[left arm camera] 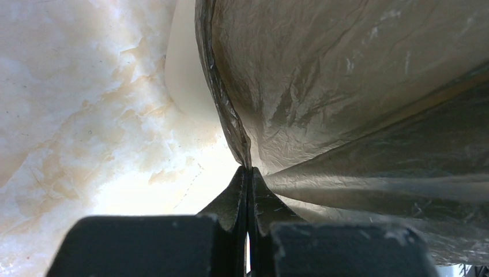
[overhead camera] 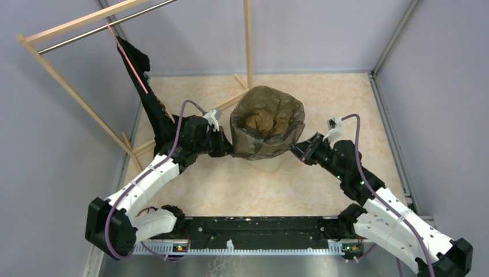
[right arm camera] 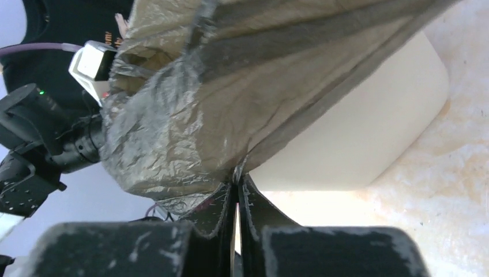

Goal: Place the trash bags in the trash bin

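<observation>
Two shut claws, the left gripper (left arm camera: 248, 173) and the right gripper (right arm camera: 236, 182), each pinch an opposite edge of the olive bag (overhead camera: 268, 121), which drapes with its mouth spread over the cream bin (right arm camera: 357, 138) standing mid-table (overhead camera: 346, 104) between them, while farther back a black sheet (overhead camera: 144, 86) hangs from a wooden rack (overhead camera: 69, 86).
</observation>
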